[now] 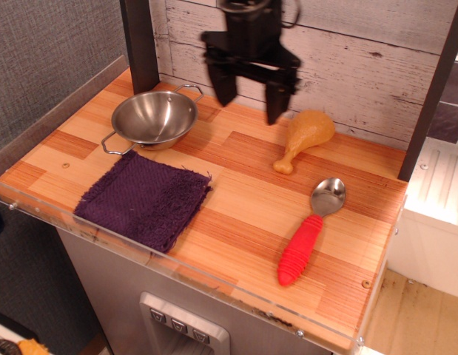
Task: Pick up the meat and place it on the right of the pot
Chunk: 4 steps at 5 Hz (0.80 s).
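The arm hangs down from the top edge in front of the plank wall, its black gripper (251,96) raised above the wooden table (236,222) with the two fingers (277,100) spread wide apart and nothing between them, slightly blurred. The meat (306,137) lies flat on the table near the wall, knobbed bone end pointing toward the front, to the right of the gripper and well apart from the pot (153,118) at the left rear. A purple cloth (143,198) lies in front of the pot, and a red-handled spoon (308,233) lies in front of the meat.
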Tool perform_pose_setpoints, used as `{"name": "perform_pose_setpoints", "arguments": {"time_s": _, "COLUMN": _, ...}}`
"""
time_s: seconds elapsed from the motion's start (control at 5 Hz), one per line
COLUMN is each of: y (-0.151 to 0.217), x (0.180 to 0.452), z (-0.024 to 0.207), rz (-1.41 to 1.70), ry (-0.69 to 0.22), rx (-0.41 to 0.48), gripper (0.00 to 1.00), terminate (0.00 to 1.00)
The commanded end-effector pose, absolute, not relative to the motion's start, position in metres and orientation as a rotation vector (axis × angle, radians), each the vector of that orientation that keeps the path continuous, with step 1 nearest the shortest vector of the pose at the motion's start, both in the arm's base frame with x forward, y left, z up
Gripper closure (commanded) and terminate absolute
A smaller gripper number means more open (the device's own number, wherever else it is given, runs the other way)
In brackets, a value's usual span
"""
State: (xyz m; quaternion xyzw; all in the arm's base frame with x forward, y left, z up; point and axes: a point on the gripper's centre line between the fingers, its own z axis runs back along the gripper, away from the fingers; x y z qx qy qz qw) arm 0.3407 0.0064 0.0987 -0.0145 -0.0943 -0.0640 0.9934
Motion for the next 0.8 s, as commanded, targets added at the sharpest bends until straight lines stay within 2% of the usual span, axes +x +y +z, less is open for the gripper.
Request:
{"name": "perform_pose_setpoints", "arguments": {"time_s": 0.0, "y": 0.0243, "x": 0.3229, "z": 0.111, "rz": -0.094, "ry": -0.161, "rx": -0.04, "gripper": 0.0, "terminate": 0.0}}
{"name": "perform_pose_setpoints", "arguments": {"time_s": 0.4, "y": 0.0341, "x": 0.324, "z": 0.1081, "rz": -0.151, "ry": -0.151, "rx": -0.044, "gripper": 0.0, "terminate": 0.0}}
{"name": "perform_pose_setpoints", "arguments": {"time_s": 0.6, "y": 0.0341, "x": 0.324, "z": 0.1081, "rz": -0.151, "ry": -0.151, "rx": -0.044, "gripper": 0.0, "terminate": 1.0}}
